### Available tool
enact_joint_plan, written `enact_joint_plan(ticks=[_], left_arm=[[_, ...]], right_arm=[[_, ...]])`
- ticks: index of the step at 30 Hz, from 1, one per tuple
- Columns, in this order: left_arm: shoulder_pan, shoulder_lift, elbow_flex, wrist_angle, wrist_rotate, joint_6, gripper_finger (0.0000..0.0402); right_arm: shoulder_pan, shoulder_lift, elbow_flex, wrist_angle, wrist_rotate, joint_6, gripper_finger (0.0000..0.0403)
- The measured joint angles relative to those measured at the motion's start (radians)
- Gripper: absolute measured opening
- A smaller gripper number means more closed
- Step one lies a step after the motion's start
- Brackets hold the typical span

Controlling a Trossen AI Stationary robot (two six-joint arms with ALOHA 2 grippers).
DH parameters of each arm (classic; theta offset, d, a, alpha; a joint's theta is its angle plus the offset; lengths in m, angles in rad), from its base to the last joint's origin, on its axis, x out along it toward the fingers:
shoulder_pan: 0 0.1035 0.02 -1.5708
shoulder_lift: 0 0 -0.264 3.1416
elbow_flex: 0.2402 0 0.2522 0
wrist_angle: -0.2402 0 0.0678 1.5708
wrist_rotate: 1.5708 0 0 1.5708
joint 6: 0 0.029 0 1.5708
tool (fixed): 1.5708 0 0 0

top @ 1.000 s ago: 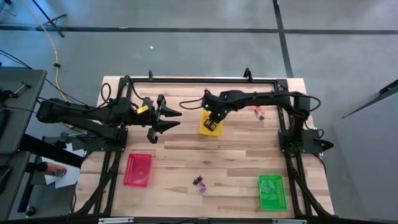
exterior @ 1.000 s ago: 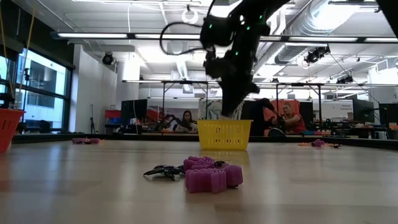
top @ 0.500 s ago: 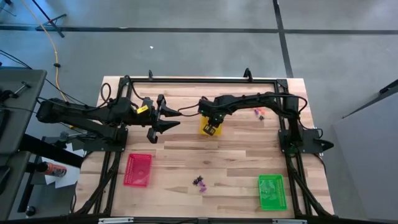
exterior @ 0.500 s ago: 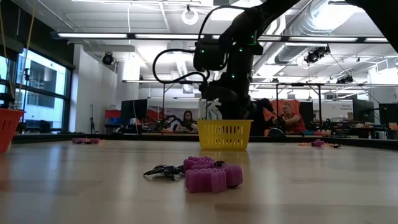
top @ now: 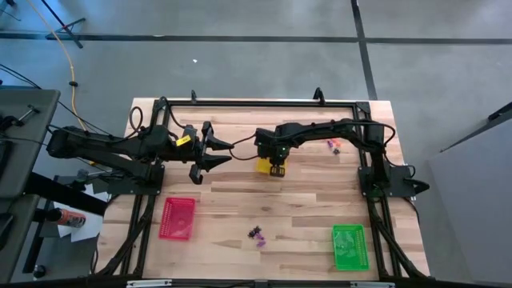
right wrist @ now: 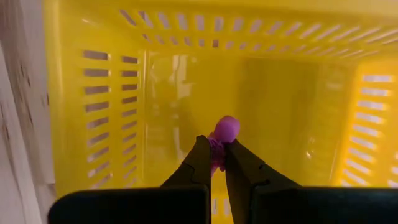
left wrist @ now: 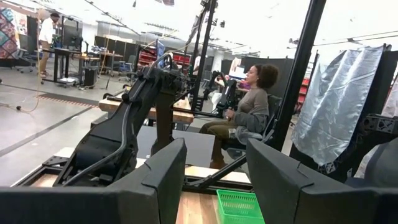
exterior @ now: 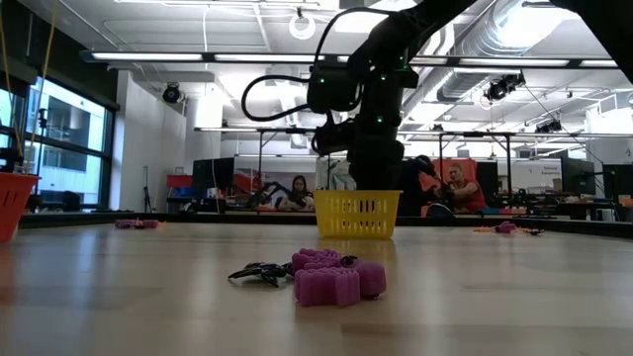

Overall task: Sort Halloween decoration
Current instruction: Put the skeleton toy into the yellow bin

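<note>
My right gripper (right wrist: pixel 214 155) points down into the yellow tray (top: pixel 265 166) at the table's middle far side and is shut on a small purple trinket (right wrist: pixel 225 129). In the low view it reaches behind the tray's wall (exterior: pixel 358 214). My left gripper (top: pixel 214 152) hangs open above the table to the left of the tray, with nothing between its fingers (left wrist: pixel 168 174). More purple trinkets (top: pixel 257 234) and a black one (exterior: pixel 259 272) lie on the near middle of the table. Another few (top: pixel 332 145) lie at the far right. My right gripper pinches the purple trinket between its two fingertips (right wrist: pixel 200 155), coming from above and pointing down. The trinket's rounded end (right wrist: pixel 227 126) sticks out past the tips, inside the yellow tray. Whether it touches the tray's floor, I cannot tell.
A red tray (top: pixel 178 218) lies at the near left and a green tray (top: pixel 349 246) at the near right. A black frame (top: pixel 256 102) runs along the table's far edge and sides. People sit in the room behind the table.
My right gripper has gone down into the yellow tray with the purple trinket and has rolled its wrist about its pointing line. It has stayed shut on the trinket. For the last half second it has moved only slowly.
</note>
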Motion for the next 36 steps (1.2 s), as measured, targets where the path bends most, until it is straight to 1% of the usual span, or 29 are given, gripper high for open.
enact_joint_plan(ticks=[12,15,18,26,29,32,36], left_arm=[[0.0,0.0,0.0,0.0,0.0,0.0,0.016],[0.0,0.0,0.0,0.0,0.0,0.0,0.016],[0.0,0.0,0.0,0.0,0.0,0.0,0.016],[0.0,0.0,0.0,0.0,0.0,0.0,0.016],[0.0,0.0,0.0,0.0,0.0,0.0,0.016],[0.0,0.0,0.0,0.002,0.0,0.0,0.016],[0.0,0.0,0.0,0.008,0.0,0.0,0.016]], right_arm=[[0.0,0.039,0.0,0.023,-0.002,0.02,0.0008],[0.0,0.04,0.0,0.039,-0.002,0.021,0.0014],[0.001,0.04,0.0,0.039,-0.002,0.02,0.0036],[0.001,0.036,-0.001,0.046,-0.001,0.02,0.0152],[0.001,0.027,0.013,0.037,0.0,0.02,0.0185],[0.001,0.021,0.045,0.016,0.0,0.017,0.0201],[-0.001,0.017,0.119,-0.055,0.0,-0.029,0.0203]])
